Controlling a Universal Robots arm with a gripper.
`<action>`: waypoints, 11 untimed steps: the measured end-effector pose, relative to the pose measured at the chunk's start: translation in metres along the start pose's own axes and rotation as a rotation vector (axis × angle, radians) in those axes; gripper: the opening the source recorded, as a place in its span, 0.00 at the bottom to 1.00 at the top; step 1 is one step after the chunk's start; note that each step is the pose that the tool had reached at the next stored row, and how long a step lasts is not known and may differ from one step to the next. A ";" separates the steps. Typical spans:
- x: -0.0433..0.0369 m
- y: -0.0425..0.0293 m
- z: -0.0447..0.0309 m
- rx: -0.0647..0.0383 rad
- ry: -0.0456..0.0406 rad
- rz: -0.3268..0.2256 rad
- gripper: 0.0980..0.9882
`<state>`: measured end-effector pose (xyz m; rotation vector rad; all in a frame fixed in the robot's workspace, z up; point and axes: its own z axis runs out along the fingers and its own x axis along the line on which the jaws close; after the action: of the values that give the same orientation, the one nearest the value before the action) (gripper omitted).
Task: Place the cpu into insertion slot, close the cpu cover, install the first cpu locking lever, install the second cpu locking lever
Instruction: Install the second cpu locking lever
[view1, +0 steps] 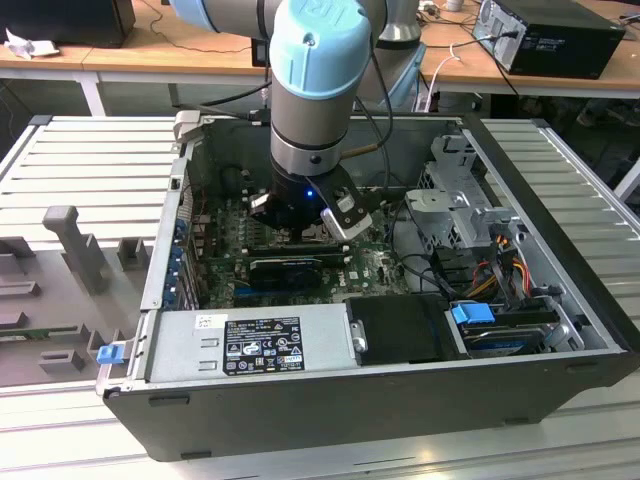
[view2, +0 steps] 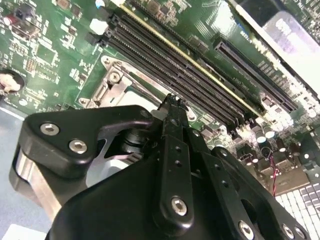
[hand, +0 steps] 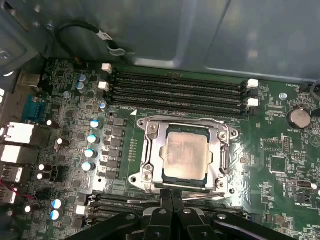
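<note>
Cpu (hand: 186, 156) seated, pale grey, beneath silvery cover (hand: 150, 150).

The cpu (hand: 186, 154) lies in the insertion slot (hand: 150, 150), beside the memory slots (hand: 175, 90).

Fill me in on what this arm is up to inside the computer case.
The arm reaches down into the open case, its gripper shut, fingertips at the edge of the insertion slot. The cpu already sits in the slot, and the cpu cover lies closed around it.
</note>
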<state>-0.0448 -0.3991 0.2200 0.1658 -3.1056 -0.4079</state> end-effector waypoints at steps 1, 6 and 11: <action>0.0010 -0.0008 -0.0001 -0.012 -0.0014 0.000 0.01; 0.0047 -0.0076 -0.0009 -0.049 -0.0049 -0.002 0.01; 0.0063 -0.0105 -0.0001 -0.055 -0.0050 -0.004 0.01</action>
<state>-0.0500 -0.4099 0.2173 0.1709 -3.0954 -0.4941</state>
